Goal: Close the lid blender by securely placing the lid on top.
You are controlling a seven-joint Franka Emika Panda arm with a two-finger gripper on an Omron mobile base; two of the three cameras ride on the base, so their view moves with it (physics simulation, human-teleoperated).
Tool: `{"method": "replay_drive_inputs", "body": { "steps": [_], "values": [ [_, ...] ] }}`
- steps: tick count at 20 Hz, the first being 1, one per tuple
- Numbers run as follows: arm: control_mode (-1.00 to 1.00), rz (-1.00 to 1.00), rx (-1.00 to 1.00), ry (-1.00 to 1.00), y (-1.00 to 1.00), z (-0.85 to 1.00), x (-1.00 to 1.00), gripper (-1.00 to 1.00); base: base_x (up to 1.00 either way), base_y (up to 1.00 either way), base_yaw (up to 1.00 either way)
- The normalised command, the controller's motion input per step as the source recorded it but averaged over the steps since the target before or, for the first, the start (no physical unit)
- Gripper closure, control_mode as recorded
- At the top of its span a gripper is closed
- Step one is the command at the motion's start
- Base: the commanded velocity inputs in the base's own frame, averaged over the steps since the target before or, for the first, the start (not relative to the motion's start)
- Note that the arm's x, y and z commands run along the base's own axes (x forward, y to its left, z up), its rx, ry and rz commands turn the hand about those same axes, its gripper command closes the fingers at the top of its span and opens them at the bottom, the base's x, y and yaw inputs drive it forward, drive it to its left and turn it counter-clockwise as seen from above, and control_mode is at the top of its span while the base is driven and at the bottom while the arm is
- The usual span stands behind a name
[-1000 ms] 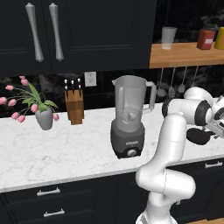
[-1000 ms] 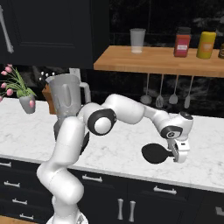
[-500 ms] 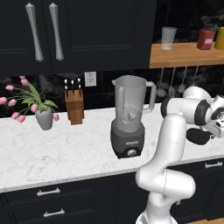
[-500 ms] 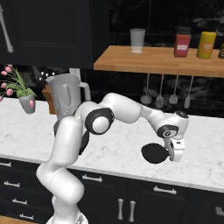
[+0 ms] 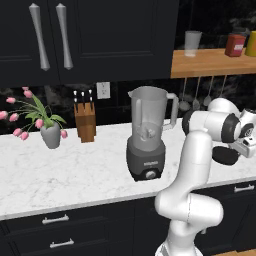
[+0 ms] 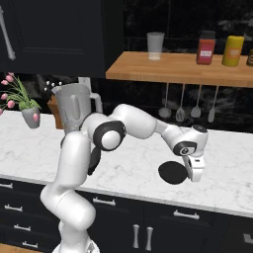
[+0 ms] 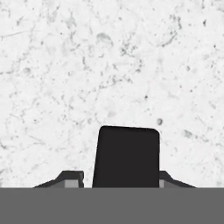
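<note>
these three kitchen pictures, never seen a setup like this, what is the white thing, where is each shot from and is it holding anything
The white thing is a robot arm with a two-finger gripper. Two pictures come from cameras behind the arm, one on its left, one on its right. The third looks down from the hand itself at the marble counter.

On the counter stand a blender with an open top, a knife block and a vase of pink flowers. The black lid lies flat beside the gripper. In the hand picture it sits between the fingers, which appear still open, not yet lifted.
</note>
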Motion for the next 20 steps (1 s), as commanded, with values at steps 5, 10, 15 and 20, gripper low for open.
{"method": "replay_drive_inputs", "body": {
  "steps": [5,10,15,20],
  "values": [
    [-1.0,0.0,0.0,0.0,0.0,0.0,0.0,1.0,0.0,0.0,0.0],
    [-1.0,0.0,0.0,0.0,0.0,0.04,-0.07,1.0,0.0,0.0,0.0],
    [-1.0,0.0,0.0,0.0,0.08,0.45,-0.37,1.0,0.0,0.0,0.0],
    [-1.0,-0.07,0.0,0.0,0.3,0.82,-0.4,1.0,0.0,0.0,0.0]
  ]
}}
